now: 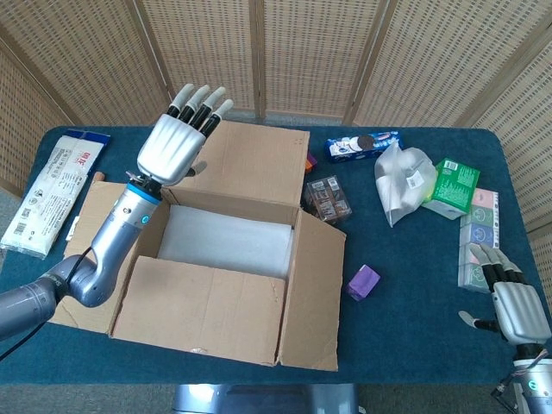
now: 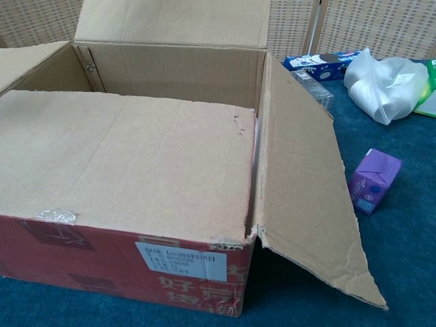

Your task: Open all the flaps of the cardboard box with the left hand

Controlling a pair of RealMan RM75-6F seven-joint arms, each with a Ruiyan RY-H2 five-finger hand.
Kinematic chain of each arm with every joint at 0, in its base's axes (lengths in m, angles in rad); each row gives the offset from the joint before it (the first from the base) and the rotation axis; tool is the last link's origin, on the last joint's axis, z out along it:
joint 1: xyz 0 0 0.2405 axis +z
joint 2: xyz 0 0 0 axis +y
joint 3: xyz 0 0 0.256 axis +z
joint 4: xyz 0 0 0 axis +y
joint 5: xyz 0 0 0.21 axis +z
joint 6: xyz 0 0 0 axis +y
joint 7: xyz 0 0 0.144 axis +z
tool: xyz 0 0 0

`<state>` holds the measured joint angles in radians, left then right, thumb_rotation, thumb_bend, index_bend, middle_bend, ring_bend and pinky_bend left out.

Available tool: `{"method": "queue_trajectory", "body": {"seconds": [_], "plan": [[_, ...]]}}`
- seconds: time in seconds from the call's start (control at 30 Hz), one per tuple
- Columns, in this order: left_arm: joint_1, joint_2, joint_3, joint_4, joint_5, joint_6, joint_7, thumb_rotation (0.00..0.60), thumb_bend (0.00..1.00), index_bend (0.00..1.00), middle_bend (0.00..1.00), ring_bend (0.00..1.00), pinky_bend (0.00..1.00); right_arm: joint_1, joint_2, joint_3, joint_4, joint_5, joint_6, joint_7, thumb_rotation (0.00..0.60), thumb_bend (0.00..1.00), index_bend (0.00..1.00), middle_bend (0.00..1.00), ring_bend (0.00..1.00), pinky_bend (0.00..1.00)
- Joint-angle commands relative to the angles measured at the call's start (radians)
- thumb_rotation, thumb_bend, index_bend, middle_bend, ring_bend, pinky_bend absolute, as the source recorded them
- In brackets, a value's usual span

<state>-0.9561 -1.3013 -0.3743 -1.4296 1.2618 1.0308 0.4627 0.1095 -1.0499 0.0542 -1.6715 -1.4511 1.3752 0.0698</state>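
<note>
The cardboard box (image 1: 224,259) (image 2: 170,75) stands on the blue table. Its far flap (image 1: 254,164) (image 2: 170,20) is raised upright. The right flap (image 1: 315,289) (image 2: 300,184) hangs outward. The near flap (image 1: 198,306) (image 2: 122,157) still lies flat over the front half of the opening. The left flap (image 1: 90,216) leans outward. My left hand (image 1: 177,142) is open, fingers straight and spread, at the left edge of the far flap; contact cannot be told. My right hand (image 1: 513,306) hovers open near the table's right front corner. The chest view shows neither hand.
Behind the box lie a cookie pack (image 1: 362,145), an orange block (image 1: 302,159) and a clear box (image 1: 328,198). A purple carton (image 1: 363,281) (image 2: 373,180) sits right of the box. A white bag (image 1: 404,181), green box (image 1: 454,184) and stacked packs (image 1: 479,228) fill the right; a long packet (image 1: 52,190) lies far left.
</note>
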Motion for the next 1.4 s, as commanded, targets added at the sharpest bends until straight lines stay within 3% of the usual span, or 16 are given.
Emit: {"method": "queue_trajectory", "body": {"seconds": [0.03,0.17,0.23,0.3,0.4,0.47,0.77,0.93,1.1,1.27,1.4], "plan": [[0.039,0.063,0.033,-0.089,0.008,0.003,-0.024,0.600,0.17,0.06,0.00,0.00,0.09,0.000,0.001,-0.001,-0.003,-0.003,0.002,-0.002,0.600,0.00,0.00,0.00,0.00,0.15],[0.081,0.137,0.050,-0.226,-0.055,-0.022,-0.039,0.600,0.16,0.18,0.01,0.02,0.18,0.001,0.000,-0.005,-0.007,-0.008,-0.002,-0.007,0.600,0.00,0.00,0.00,0.00,0.15],[0.097,0.173,0.055,-0.282,-0.073,-0.035,-0.061,0.600,0.16,0.29,0.14,0.09,0.26,0.001,-0.001,-0.007,-0.009,-0.011,-0.003,-0.011,0.600,0.00,0.00,0.00,0.00,0.15],[0.114,0.216,0.065,-0.338,-0.085,-0.052,-0.085,0.600,0.15,0.45,0.36,0.27,0.40,0.002,-0.003,-0.008,-0.010,-0.014,-0.003,-0.018,0.600,0.00,0.00,0.00,0.00,0.15],[0.130,0.269,0.077,-0.404,-0.115,-0.079,-0.107,0.600,0.10,0.58,0.54,0.42,0.56,0.002,-0.006,-0.012,-0.014,-0.019,-0.003,-0.024,0.600,0.00,0.00,0.00,0.00,0.15],[0.136,0.294,0.084,-0.440,-0.144,-0.098,-0.116,0.592,0.06,0.64,0.58,0.45,0.61,0.003,-0.008,-0.013,-0.016,-0.021,-0.004,-0.029,0.600,0.00,0.00,0.00,0.00,0.15],[0.100,0.387,0.102,-0.568,-0.354,-0.197,-0.098,0.469,0.01,0.65,0.58,0.47,0.63,0.004,-0.012,-0.017,-0.025,-0.027,-0.004,-0.041,0.600,0.00,0.00,0.00,0.00,0.15],[0.015,0.417,0.110,-0.620,-0.567,-0.320,-0.138,0.405,0.00,0.62,0.49,0.37,0.48,0.004,-0.007,-0.015,-0.024,-0.025,-0.004,-0.028,0.600,0.00,0.00,0.00,0.00,0.15],[-0.044,0.421,0.132,-0.629,-0.677,-0.339,-0.141,0.260,0.00,0.56,0.39,0.22,0.33,0.003,-0.005,-0.016,-0.026,-0.027,0.000,-0.026,0.600,0.00,0.00,0.00,0.00,0.15],[-0.092,0.418,0.155,-0.638,-0.759,-0.329,-0.137,0.162,0.00,0.54,0.35,0.16,0.28,0.003,-0.004,-0.014,-0.026,-0.027,0.002,-0.023,0.600,0.00,0.00,0.00,0.00,0.15],[-0.122,0.409,0.180,-0.641,-0.823,-0.337,-0.144,0.137,0.00,0.54,0.34,0.15,0.28,0.004,-0.004,-0.015,-0.025,-0.029,-0.001,-0.021,0.600,0.00,0.00,0.00,0.00,0.15]]}}
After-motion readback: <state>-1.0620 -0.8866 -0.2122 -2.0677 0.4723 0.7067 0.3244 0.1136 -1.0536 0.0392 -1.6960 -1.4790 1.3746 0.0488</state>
